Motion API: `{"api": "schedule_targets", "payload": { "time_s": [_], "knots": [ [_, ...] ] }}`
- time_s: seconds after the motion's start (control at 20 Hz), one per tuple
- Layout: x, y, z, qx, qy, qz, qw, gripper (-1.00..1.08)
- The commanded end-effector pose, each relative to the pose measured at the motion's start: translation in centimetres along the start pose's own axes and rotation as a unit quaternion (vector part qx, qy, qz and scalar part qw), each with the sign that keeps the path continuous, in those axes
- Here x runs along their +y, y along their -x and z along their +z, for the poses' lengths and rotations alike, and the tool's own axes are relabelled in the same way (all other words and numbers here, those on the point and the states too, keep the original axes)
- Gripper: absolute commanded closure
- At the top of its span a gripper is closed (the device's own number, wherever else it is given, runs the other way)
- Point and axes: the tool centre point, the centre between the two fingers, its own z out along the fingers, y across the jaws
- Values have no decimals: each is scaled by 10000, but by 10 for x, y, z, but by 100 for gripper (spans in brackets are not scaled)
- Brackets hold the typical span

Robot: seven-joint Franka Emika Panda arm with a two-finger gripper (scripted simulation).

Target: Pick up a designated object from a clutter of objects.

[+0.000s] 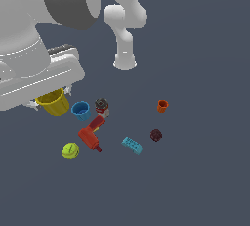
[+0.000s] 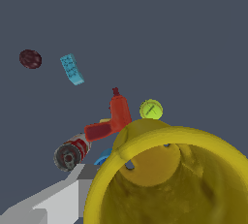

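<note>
The fingers [image 1: 49,99] gripped the yellow cup [image 1: 53,102] by its rim, one finger [image 2: 58,199] against the outer wall. The cup appeared raised above the tabletop [image 1: 195,181], apart from the blue cup [image 1: 80,110] beside it. Judged: grasp done; lifting clear remained.

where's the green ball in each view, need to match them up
Exterior view: the green ball lies low on the exterior view's left, below the blue cup, beside the red power drill.
Wrist view: the green ball shows just past the yellow cup rim, next to the red power drill.
Shared landmark: the red power drill.
</note>
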Motion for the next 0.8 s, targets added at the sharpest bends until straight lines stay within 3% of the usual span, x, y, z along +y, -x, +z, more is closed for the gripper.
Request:
{"api": "schedule_targets", "payload": {
  "time_s": [0.0, 0.75],
  "knots": [
    [9, -2, -11, 3, 4, -2, 10000, 108],
    [34, -7, -39, 3, 4, -2, 10000, 108]
  ]
}}
